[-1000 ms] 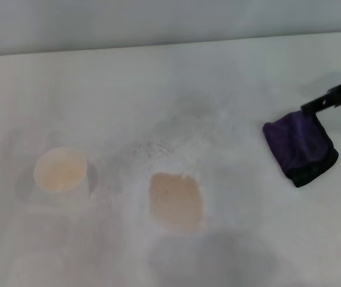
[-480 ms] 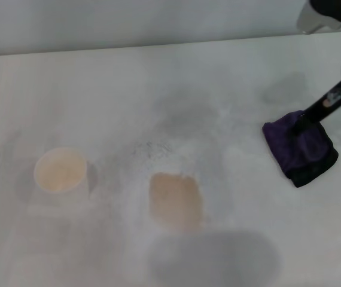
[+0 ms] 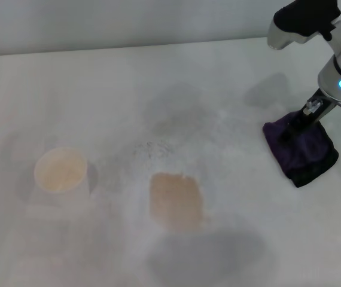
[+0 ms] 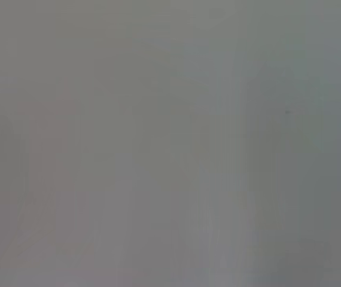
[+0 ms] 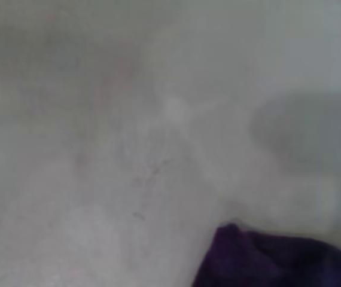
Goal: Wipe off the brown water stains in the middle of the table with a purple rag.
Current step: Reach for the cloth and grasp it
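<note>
The brown water stains (image 3: 175,200) form one pale tan patch in the middle of the white table (image 3: 99,89). The purple rag (image 3: 305,152) lies folded at the right, its black edge toward the front. My right gripper (image 3: 299,122) reaches down from the upper right and its tip is over the rag's upper left part. In the right wrist view a corner of the purple rag (image 5: 278,260) shows against the bare tabletop. The left gripper is out of view, and the left wrist view shows only flat grey.
A white paper cup (image 3: 61,170) holding tan liquid stands left of the stain. A grey shadow blotch (image 3: 212,254) lies on the table in front of the stain. The table's far edge meets a grey wall.
The right arm has swung in from the right and lowered, its wrist and forearm now in the head view. The gripper tip is now over the rag's upper left part. Rag, stain and cup have not moved.
</note>
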Robot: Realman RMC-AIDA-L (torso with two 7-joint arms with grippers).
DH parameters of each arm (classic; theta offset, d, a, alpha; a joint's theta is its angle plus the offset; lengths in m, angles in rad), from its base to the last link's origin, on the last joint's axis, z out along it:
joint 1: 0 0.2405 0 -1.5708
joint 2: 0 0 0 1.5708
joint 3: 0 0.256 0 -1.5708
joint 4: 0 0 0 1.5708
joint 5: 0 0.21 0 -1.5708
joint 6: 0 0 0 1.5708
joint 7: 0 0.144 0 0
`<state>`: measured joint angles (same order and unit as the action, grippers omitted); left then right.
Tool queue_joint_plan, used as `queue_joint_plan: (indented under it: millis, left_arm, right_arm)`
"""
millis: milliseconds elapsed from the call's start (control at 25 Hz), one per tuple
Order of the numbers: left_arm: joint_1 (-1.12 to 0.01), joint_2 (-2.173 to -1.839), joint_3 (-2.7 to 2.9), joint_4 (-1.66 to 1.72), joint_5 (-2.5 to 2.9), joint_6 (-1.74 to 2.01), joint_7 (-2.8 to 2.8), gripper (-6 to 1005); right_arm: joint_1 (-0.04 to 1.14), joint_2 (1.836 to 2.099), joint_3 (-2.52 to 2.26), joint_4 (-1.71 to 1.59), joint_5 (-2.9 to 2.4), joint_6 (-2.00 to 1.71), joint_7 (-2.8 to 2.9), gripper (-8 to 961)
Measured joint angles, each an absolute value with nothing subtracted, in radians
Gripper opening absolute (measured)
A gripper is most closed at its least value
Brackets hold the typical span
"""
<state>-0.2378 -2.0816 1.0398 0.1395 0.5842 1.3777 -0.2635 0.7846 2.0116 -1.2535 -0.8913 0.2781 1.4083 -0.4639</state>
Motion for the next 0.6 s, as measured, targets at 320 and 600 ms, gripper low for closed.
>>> queue_joint_plan:
  millis: [320, 600]
  left_arm:
    - [-0.24, -2.082, 1.041, 0.14, 0.584, 1.377, -0.263, 876]
    - [-0.241, -2.082, 1.042, 0.14, 0.585, 1.378, -0.262, 876]
  right_arm:
    - [0.803, 2.012, -1.272, -0.871, 0.226, 1.394, -0.432, 703]
    - [0.811, 2.013, -1.282, -0.822, 0.228, 1.365, -0.439, 675]
